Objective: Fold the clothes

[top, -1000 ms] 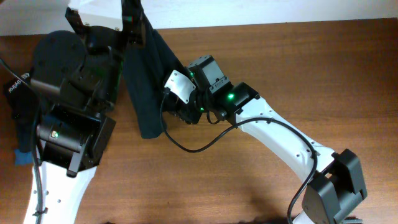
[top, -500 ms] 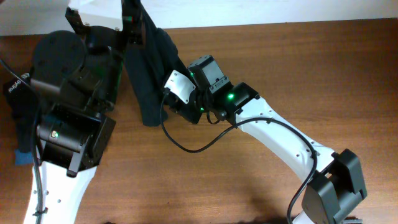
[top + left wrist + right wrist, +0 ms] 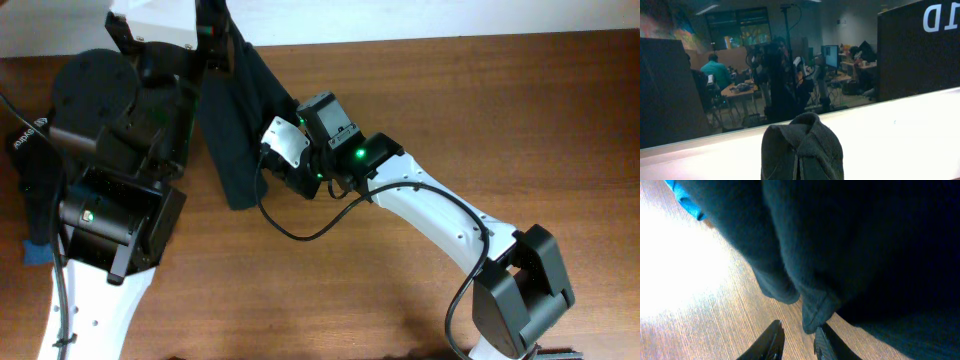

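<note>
Hanging soft black fabric garment [image 3: 232,130], far-left over the brown wooden table [image 3: 500,100].
Overhead: left gripper [image 3: 213,40] clenched on its far end, cloth trailing nearward. Left wrist: bunched fabric at near edge. Right wrist: right gripper [image 3: 798,326] narrowly parted, hem corner at its tips, not pinched.

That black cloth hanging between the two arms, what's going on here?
Two robot arms are working on folding clothes. The left gripper is shut on a bunched part of the black garment, holding one end up above the wooden table. The right gripper is at the garment's lower corner, jaws narrowly apart beside it, not clearly gripping.
</note>
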Tool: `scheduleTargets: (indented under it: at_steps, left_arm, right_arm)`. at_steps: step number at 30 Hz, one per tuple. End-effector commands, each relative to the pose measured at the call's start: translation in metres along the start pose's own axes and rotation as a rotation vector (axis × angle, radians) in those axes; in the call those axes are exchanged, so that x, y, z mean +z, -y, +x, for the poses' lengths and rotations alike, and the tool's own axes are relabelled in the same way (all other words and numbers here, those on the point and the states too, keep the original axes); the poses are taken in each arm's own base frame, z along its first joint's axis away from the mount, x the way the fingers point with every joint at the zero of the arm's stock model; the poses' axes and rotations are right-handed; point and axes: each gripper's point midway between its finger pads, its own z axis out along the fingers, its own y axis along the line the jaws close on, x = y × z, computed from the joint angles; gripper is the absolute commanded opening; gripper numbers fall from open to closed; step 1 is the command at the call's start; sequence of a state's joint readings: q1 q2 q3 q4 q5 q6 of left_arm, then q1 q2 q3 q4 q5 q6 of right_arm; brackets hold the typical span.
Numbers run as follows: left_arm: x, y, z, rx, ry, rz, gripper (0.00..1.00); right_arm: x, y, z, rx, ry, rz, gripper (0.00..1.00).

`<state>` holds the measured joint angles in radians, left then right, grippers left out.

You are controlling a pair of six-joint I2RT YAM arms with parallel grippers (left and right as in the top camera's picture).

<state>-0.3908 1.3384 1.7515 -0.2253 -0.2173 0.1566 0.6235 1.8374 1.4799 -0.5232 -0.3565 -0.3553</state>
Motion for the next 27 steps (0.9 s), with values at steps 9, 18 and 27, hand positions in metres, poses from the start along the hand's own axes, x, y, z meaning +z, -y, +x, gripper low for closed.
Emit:
scheduleTargets:
  at_steps: [9, 18, 27]
  left_arm:
    - [-0.011, -0.006, -0.017, -0.011, 0.038, -0.014, 0.01]
    - [-0.011, -0.006, -0.017, -0.011, 0.038, -0.014, 0.01]
    - [-0.011, -0.006, -0.009, 0.023, 0.006, -0.019, 0.01]
  right_arm:
    - [0.004, -0.002, -0.006, -0.018, 0.026, -0.001, 0.38]
    - [0.003, 0.001, -0.014, -0.031, 0.059, 0.011, 0.04]
    - [-0.006, 0.011, 0.001, 0.048, -0.009, 0.065, 0.04]
